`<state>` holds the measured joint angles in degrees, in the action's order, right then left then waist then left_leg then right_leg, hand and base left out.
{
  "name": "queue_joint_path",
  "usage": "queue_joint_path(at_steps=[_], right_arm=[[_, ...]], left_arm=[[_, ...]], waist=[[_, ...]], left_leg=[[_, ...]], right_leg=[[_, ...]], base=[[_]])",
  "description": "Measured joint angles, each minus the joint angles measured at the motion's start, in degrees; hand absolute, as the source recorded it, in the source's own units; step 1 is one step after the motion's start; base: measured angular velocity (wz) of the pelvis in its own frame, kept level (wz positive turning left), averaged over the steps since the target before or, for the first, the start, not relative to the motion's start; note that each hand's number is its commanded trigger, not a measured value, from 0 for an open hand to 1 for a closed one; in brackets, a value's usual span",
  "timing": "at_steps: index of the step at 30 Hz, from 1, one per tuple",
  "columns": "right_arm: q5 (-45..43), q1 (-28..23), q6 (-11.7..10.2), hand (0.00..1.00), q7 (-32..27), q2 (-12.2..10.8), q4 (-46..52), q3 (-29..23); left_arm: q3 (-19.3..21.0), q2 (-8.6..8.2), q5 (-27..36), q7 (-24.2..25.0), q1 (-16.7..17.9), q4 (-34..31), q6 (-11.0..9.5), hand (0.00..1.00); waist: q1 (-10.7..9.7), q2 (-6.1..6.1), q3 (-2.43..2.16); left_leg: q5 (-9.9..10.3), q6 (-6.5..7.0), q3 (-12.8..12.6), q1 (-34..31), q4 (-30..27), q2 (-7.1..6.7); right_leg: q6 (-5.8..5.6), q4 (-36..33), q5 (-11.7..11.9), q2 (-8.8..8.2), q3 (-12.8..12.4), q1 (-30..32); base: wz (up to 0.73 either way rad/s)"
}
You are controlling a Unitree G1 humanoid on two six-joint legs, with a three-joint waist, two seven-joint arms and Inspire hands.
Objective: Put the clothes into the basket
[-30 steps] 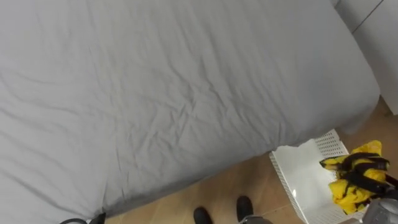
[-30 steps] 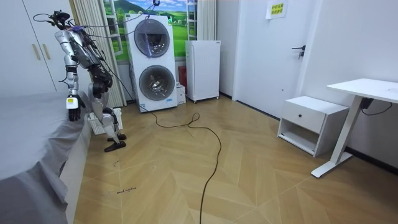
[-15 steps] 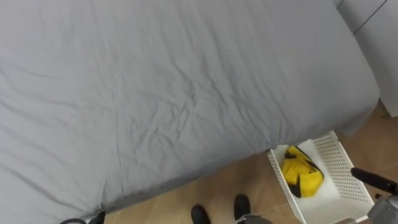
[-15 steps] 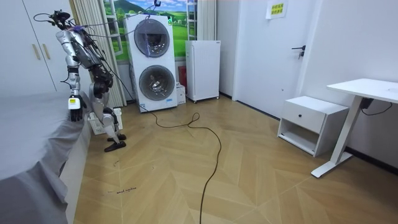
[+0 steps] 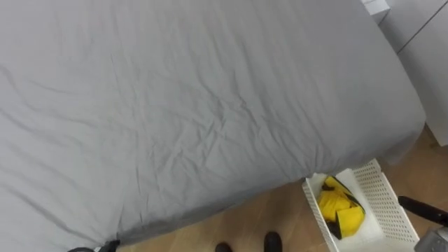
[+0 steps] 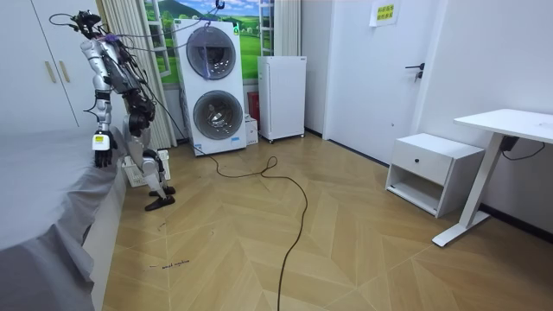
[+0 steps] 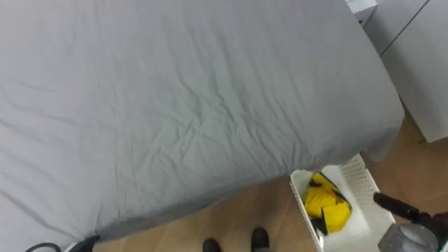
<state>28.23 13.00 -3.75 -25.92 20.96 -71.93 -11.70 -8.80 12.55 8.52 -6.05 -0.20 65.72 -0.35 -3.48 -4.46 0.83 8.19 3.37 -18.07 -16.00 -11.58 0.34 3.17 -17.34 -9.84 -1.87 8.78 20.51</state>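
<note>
Yellow garment (image 5: 339, 208) is lying inside the basket (image 5: 386, 203), not in either hand. It's sitting as a crumpled, elongated heap. Its long axis is running from the basket's bed-side end toward the robot, slanting a little to the right, roughly parallel to the basket's long walls. The narrower end is pointing at the bed and the fatter end toward the robot. Looks: bright yellow fabric folded over itself, black trim running along its upper right edge, a dark patch showing at the near end. It's occupying the left part of the basket, close to the left wall, leaving bare white bottom to its right.

Basket is white and rectangular with perforated walls. It's standing on the wooden floor (image 5: 280, 210) at the robot's right. Its far end is meeting the overhanging grey sheet (image 5: 196, 105) of the bed; can't tell if it's touching or tucked just under.

Right hand (image 5: 420, 208) is showing at the lower right edge, hovering by the basket's right rim. The dark finger in view is sticking out straight, gripping nothing.

Left hand (image 6: 103, 157) is hanging down beside the bed's edge in the room view; can't tell how its fingers are set.

Robot is standing upright at the bed's side, facing it, with the white wardrobe (image 5: 430, 63) off to its right.
</note>
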Motion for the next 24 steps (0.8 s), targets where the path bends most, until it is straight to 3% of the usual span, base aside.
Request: queue_joint_path(at_steps=[3,5,7,11,13,16,20,21,24], right_arm=[[0.2,-4.7,0.0,0.0,1.8,-1.9,-1.3,3.7],[-1.1,-7.1,0.2,0.0,3.2,-3.8,-1.2,4.4],[-1.3,-8.7,0.2,0.0,4.9,-5.6,-1.2,5.8],[-1.9,-10.9,0.1,0.0,8.0,-7.7,-1.3,6.9],[-2.8,-12.3,0.1,0.0,9.9,-9.2,-1.2,7.3],[-4.5,-13.2,0.1,0.0,11.3,-10.3,-0.8,8.5],[-5.9,-13.9,0.2,0.0,12.7,-10.7,-0.8,10.6],[-6.8,-13.9,0.2,0.0,13.1,-10.8,-0.8,11.4],[-8.8,-13.8,0.2,0.0,14.2,-11.5,-0.9,14.0]], left_arm=[[0.1,0.0,-1.0,0.0,2.3,-0.5,0.0,0.0],[1.3,-0.08,-1.9,-0.1,3.8,-1.1,0.0,0.0],[2.1,-0.24,-2.6,-0.3,5.3,-2.7,0.0,0.0],[3.2,-1.1,-2.6,-1.0,6.0,-2.9,-0.2,0.0],[4.4,-1.79,-2.6,-1.7,6.4,-2.9,-0.9,0.0],[6.8,-2.96,-3.9,-2.3,7.6,-3.8,-1.5,0.0],[7.7,-3.03,-5.1,-2.6,8.4,-3.9,-1.7,0.0],[8.4,-3.07,-5.9,-2.6,8.6,-4.1,-1.7,0.0],[8.8,-3.12,-7.0,-3.6,8.8,-4.1,-1.7,0.0]], waist=[[0.5,1.46,-1.37],[0.9,2.49,-1.62],[0.8,3.4,-1.35],[0.3,4.0,-0.91],[0.8,4.66,-0.41],[0.9,4.86,-0.4],[1.2,5.36,-0.46],[1.7,5.52,-0.68],[3.2,5.8,-0.63]], left_leg=[[0.0,-0.01,1.3,4.3,0.5,-0.02],[0.0,-0.03,1.4,7.3,1.4,-0.06],[0.1,-0.17,1.9,10.0,1.9,-0.19],[0.3,-0.46,4.1,12.9,2.3,-0.59],[0.3,-0.5,4.4,14.8,2.5,-0.9],[0.4,-0.58,5.6,15.4,2.5,-1.17],[0.6,-0.89,6.7,16.7,3.2,-1.31],[0.6,-0.9,7.1,16.8,3.2,-1.37],[0.6,-0.91,7.4,17.4,3.3,-1.36]], right_leg=[[-0.08,3.4,0.2,0.22,1.6,-6.4],[-0.12,4.9,0.2,0.36,2.2,-9.7],[-0.3,6.5,0.1,0.43,2.7,-13.1],[-0.7,7.7,-0.1,0.37,4.4,-17.5],[-0.96,7.9,-0.7,0.25,4.3,-19.6],[-1.14,7.9,-1.0,0.01,5.3,-20.7],[-1.15,8.6,-1.0,0.26,5.4,-22.5],[-1.19,8.7,-1.1,0.3,5.4,-22.7],[-1.18,8.7,-1.1,0.37,5.4,-23.2]], base=[[0.19],[0.2],[0.13],[0.3],[0.19],[0.16],[0.22],[0.04],[0.04]])
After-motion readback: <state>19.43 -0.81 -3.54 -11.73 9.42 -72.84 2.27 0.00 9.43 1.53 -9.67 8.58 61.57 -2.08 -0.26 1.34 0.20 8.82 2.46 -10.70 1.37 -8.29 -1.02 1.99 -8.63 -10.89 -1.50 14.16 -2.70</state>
